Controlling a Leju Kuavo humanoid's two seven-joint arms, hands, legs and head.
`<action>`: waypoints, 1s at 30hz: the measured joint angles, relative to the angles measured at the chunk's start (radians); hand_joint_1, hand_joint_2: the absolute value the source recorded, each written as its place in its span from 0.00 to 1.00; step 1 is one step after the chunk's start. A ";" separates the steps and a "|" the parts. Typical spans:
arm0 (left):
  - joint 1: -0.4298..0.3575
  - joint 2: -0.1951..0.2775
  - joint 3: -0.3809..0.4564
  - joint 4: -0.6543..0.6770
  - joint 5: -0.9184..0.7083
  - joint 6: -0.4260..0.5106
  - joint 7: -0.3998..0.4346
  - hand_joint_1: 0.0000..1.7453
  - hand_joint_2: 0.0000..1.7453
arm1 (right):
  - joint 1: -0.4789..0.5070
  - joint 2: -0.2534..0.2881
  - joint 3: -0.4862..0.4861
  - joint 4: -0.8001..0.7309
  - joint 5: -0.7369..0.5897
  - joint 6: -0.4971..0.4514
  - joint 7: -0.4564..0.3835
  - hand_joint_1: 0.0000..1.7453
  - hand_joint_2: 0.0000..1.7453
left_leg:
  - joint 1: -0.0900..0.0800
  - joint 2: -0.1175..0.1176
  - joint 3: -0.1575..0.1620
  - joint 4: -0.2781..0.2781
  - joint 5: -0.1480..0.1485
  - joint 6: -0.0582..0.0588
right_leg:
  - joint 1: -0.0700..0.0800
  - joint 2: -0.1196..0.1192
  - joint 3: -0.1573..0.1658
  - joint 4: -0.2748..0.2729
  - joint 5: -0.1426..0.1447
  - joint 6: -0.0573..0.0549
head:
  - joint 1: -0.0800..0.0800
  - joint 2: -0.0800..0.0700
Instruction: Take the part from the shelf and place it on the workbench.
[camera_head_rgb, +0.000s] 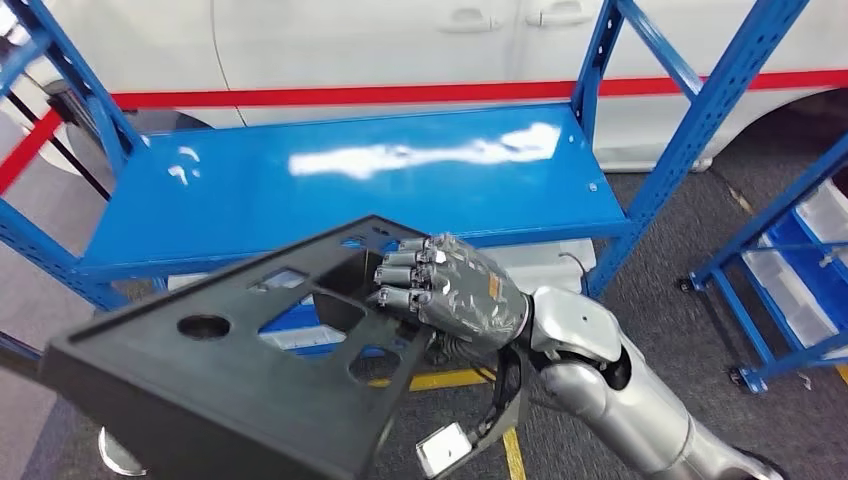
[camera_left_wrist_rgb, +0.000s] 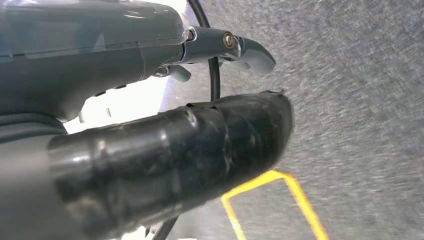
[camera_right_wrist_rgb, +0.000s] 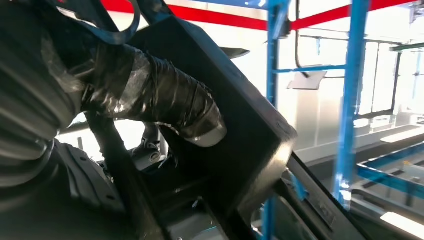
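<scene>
Being carried clear of the blue shelf (camera_head_rgb: 360, 190), tilted in mid-air before a white car (camera_head_rgb: 400, 40): black perforated part (camera_head_rgb: 230, 370), gripped through a cutout by the right hand (camera_head_rgb: 455, 290); left hand (camera_left_wrist_rgb: 165, 155) hanging over grey floor (camera_left_wrist_rgb: 360, 100), grip unclear.

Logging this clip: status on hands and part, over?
Right hand grips black part, lifted clear of blue shelf. Left hand holds nothing, over grey floor. Nothing obstructing.
</scene>
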 joint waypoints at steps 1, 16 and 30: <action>0.001 0.000 -0.002 0.000 0.000 0.000 0.000 0.00 0.00 | 0.000 -0.002 0.000 0.000 -0.001 0.000 -0.001 1.00 1.00 | 0.001 -0.009 -0.008 -0.005 0.013 0.007 | -0.002 -0.002 0.001 -0.003 0.002 0.007 | -0.001 0.000; 0.004 -0.008 -0.010 0.001 0.010 -0.003 0.001 0.00 0.00 | 0.000 -0.024 -0.006 0.001 -0.008 0.000 -0.005 1.00 1.00 | -0.001 -0.154 -0.211 0.023 0.186 0.002 | 0.009 0.132 0.176 -0.024 -0.156 -0.017 | 0.000 0.000; -0.002 -0.004 -0.006 0.003 0.052 -0.005 0.025 0.00 0.00 | -0.010 0.027 0.012 -0.014 0.041 0.026 0.047 1.00 1.00 | 0.029 0.014 -0.056 0.032 0.028 -0.042 | -0.006 -0.049 0.040 0.008 -0.046 0.014 | 0.002 0.000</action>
